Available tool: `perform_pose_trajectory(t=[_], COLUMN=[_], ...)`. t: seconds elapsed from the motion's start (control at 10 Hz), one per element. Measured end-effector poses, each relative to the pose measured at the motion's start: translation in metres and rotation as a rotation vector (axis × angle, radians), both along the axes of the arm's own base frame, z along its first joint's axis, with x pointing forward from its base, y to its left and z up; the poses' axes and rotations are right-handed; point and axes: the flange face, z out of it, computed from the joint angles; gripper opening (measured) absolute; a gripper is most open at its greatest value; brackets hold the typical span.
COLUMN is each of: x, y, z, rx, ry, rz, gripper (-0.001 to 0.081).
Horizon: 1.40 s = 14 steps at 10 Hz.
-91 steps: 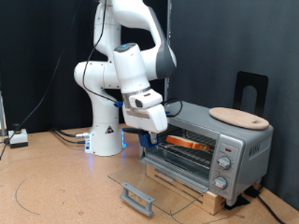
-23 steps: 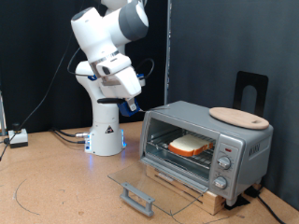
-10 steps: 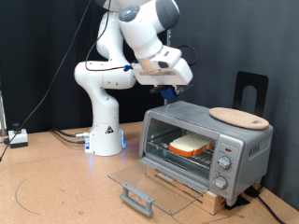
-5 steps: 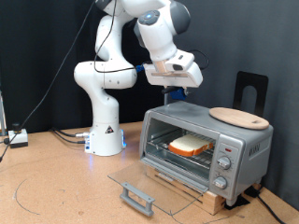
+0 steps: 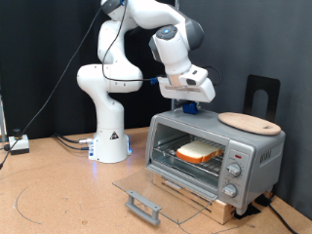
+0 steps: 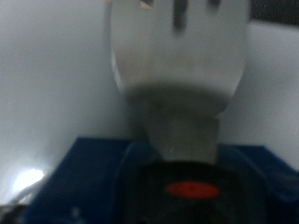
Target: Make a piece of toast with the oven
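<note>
The piece of toast [image 5: 198, 151] lies on the wire rack inside the oven [image 5: 255, 154], a silver-grey box at the exterior view's right. Its glass door [image 5: 146, 191] hangs open and flat, with the handle [image 5: 143, 207] toward the exterior view's bottom. My gripper [image 5: 191, 109] hovers just above the left part of the oven's top, fingers pointing down, and nothing shows between them. The wrist view is a blurred close-up of a grey shape over a blue and black surface.
A round light wooden board [image 5: 249, 122] rests on the right of the oven's top. Behind it stands a black bracket [image 5: 261, 96]. The robot's white base [image 5: 110, 141] stands on the brown table [image 5: 58, 195] left of the oven, with cables at its foot.
The arm has swung from the exterior view's left toward the right and risen, bringing the gripper up close over the oven's top. The toast has shifted and now lies flat on the rack; the open door has not moved.
</note>
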Motion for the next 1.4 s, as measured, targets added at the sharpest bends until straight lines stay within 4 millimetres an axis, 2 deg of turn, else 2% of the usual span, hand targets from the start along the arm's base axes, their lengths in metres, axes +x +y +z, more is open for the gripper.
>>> perform_pose_trajectory(t=[0.1, 0.3, 0.5, 0.9, 1.0, 1.2, 1.4], x=[-0.002, -0.003, -0.002, -0.006, -0.008, -0.004, 0.009], y=[0.005, 0.010, 0.009, -0.015, -0.021, -0.026, -0.052], z=[0.001, 0.006, 0.022, 0.075, 0.081, 0.079, 0.076], rx=[0.014, 0.045, 0.081, 0.196, 0.212, 0.195, 0.156], ry=[-0.009, -0.027, -0.068, -0.121, -0.113, -0.128, -0.152], rz=[-0.003, -0.016, -0.038, -0.055, -0.046, -0.068, -0.156], gripper=[0.0491, 0.0768, 0.0797, 0.0809, 0.0809, 0.0809, 0.0809])
